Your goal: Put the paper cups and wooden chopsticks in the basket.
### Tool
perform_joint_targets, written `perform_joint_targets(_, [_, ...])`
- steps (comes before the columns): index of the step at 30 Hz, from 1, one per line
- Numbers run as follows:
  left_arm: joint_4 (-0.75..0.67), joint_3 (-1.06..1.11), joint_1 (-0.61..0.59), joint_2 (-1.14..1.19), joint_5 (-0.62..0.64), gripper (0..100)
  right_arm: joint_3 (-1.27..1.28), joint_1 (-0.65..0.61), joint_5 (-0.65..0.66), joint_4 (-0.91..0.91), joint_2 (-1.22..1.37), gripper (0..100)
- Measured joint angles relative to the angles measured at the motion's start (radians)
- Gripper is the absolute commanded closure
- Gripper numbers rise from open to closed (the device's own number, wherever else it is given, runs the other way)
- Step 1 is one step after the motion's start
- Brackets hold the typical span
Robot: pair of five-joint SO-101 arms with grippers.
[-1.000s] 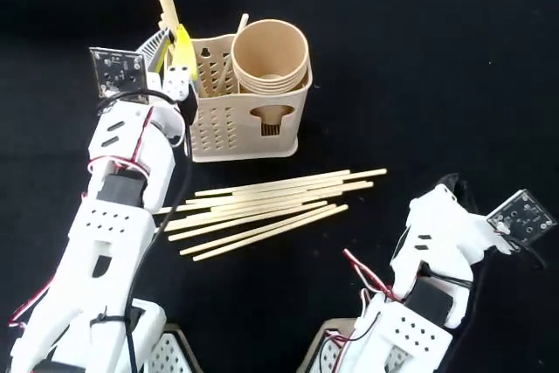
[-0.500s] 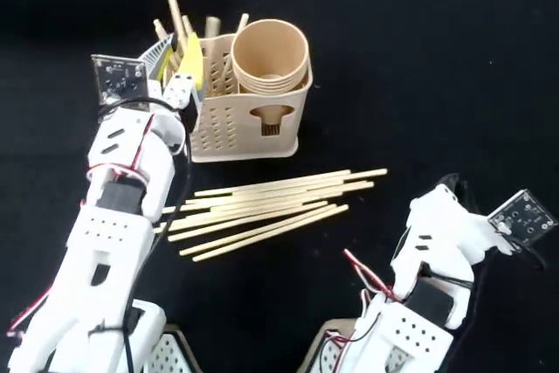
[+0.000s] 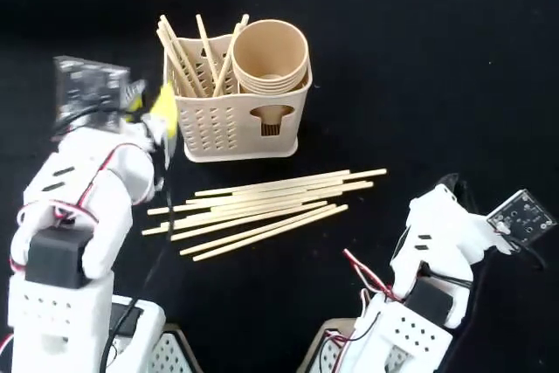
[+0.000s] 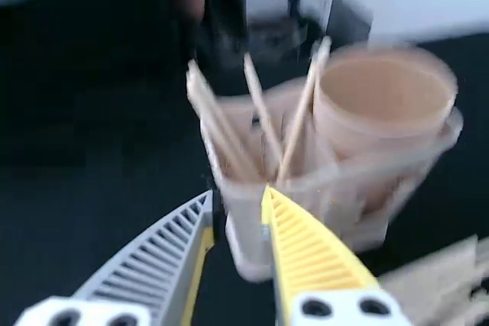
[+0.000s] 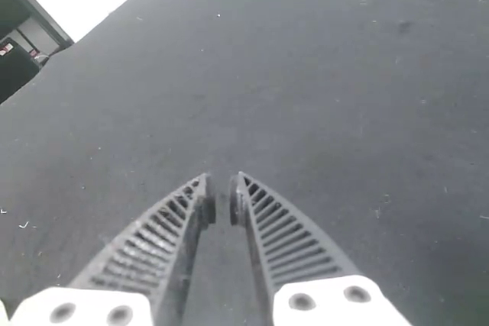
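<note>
Standing toward the far side of the black table [image 3: 419,85], the basket [image 3: 236,124] is already holding part of the load. The stack of paper cups [image 3: 269,58] is sitting nested in its right part, mouth up. Several wooden chopsticks [image 3: 185,57] are leaning upright in its left part, their tips fanning out above the rim because the space is wider than the bundle. The left gripper [image 4: 237,200] is hanging just left of the basket, beside its left wall, with its jaws parted and nothing between them; judged from that, it is free to go for another stick. The loose chopsticks [image 3: 262,205] are lying flat in a sheaf on the table just near of the basket, running left to right and overlapping one another. Picking one out is therefore likely calling for a pinch at a free end, where a single stick is poking clear of its neighbours. The right arm [image 3: 441,242] is resting folded at the near right, well apart from both basket and sheaf. The right gripper [image 5: 220,188] is pointing at bare cloth with its jaws drawn almost together on nothing. By this reckoning the cups are done and the chopsticks are part-way, the sheaf being what is keeping the task open
</note>
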Motion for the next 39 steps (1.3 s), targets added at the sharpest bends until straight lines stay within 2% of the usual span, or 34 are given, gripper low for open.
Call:
perform_joint_targets(6, [0.336,-0.032,-0.003,0.236,-0.247,88,0.008,-0.049,0.031,0.0,0.0,93.5])
perform_joint_targets(9, [0.427,-0.032,0.0,0.374,-0.345,88,0.009,-0.057,0.043,0.0,0.0,93.5])
perform_joint_targets(12, [0.462,-0.023,0.072,0.503,-0.385,88,0.009,-0.057,0.043,0.0,0.0,93.5])
perform_joint_targets(15, [0.4,0.054,0.172,0.583,-0.384,87,0.009,-0.057,0.043,0.0,0.0,93.5])
perform_joint_targets(19, [0.135,0.262,0.259,0.571,-0.381,80,0.009,-0.057,0.043,0.0,0.0,93.5])
perform_joint_targets(23, [-0.087,0.456,0.324,0.532,-0.379,80,0.009,-0.057,0.043,0.0,0.0,93.5])
perform_joint_targets(30, [-0.135,0.486,0.333,0.568,-0.377,80,0.009,-0.057,0.046,0.0,0.0,93.5])
perform_joint_targets(39, [-0.138,0.407,0.333,0.779,-0.379,80,0.009,-0.057,0.046,0.0,0.0,93.5])
